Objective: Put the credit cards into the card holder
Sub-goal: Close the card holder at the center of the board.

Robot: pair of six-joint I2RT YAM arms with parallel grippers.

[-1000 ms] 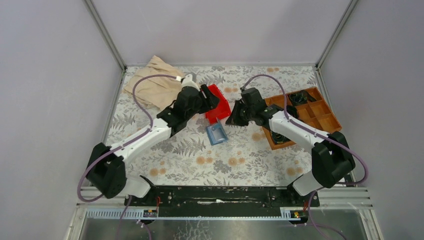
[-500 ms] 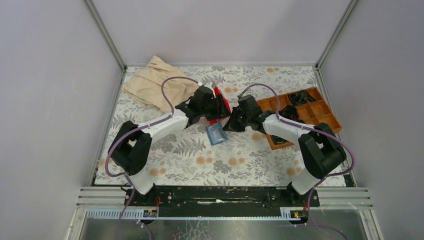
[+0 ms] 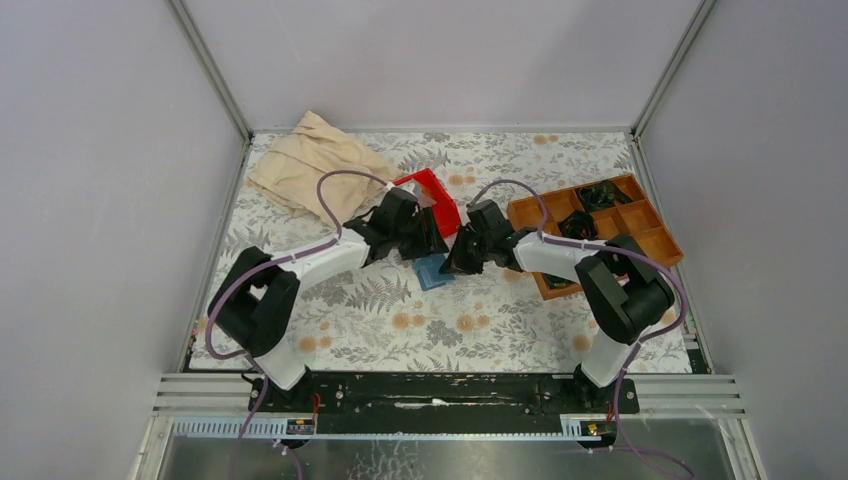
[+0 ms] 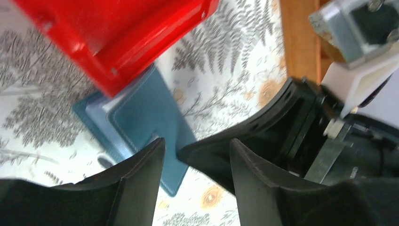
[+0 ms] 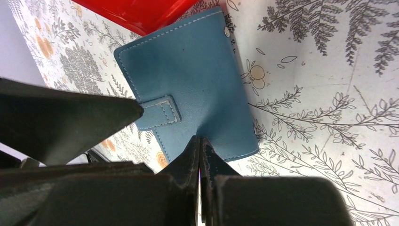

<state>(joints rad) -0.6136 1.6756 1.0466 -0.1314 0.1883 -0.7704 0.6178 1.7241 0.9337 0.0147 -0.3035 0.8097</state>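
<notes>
Right tool (image 5: 200, 143), jaws together, touches the card holder (image 5: 188, 80); left tool (image 4: 196, 146), jaws apart, hangs just beside it.

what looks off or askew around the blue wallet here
The card holder is puckered up at one edge, where the shut right gripper pinches it. It also lies tight against the red bin, whose edge seems to overlap one corner.

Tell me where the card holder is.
The card holder lies mid-table in the top view, just in front of the red bin, between the left claw and the right claw, which pinches its edge.
</notes>
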